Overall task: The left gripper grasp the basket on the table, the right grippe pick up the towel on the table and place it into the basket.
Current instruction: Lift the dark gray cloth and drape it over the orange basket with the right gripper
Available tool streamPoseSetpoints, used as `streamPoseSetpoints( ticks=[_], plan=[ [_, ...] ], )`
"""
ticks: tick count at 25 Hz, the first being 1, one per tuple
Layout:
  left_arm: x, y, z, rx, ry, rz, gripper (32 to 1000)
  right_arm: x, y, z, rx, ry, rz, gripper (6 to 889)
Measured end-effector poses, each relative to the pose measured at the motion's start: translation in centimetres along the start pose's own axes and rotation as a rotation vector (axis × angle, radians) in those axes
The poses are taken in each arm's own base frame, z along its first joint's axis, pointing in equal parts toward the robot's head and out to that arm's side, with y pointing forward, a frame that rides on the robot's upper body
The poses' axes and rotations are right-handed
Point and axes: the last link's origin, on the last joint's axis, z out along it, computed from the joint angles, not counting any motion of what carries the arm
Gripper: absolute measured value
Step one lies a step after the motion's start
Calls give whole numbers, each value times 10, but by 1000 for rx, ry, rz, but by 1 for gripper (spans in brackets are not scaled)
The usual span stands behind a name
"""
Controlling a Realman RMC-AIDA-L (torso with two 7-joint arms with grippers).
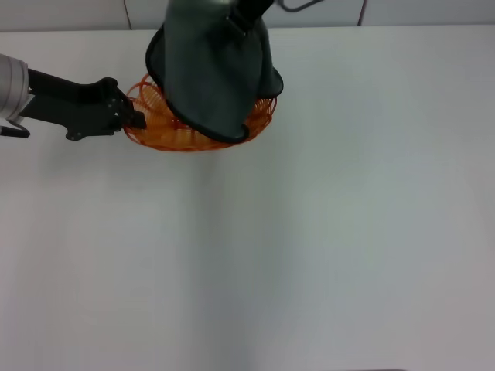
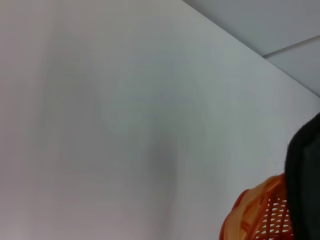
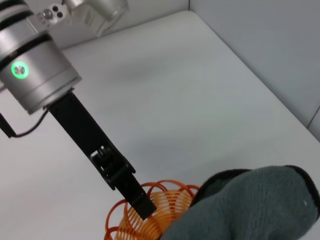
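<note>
Towel (image 1: 209,73) drapes over basket (image 1: 166,131); left pincer (image 3: 140,202) grips rim

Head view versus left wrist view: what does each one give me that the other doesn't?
Only the head view shows the left pincer at the basket rim and the right pincer holding the towel up over the basket. Both views show a wall seam beyond the table edge. Both show basket, towel and table.
</note>
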Motion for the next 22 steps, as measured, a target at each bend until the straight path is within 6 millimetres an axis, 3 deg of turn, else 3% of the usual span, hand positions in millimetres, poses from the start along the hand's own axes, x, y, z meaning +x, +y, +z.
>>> streamPoseSetpoints(
  ticks=[7,22],
  plan=[
    [0,4,2,-5,-4,7,89,-2,6,16,-16,-11,-29,59],
    [2,9,3,-12,-5,17,89,14,11,48,2,32,-55,58]
  ],
)
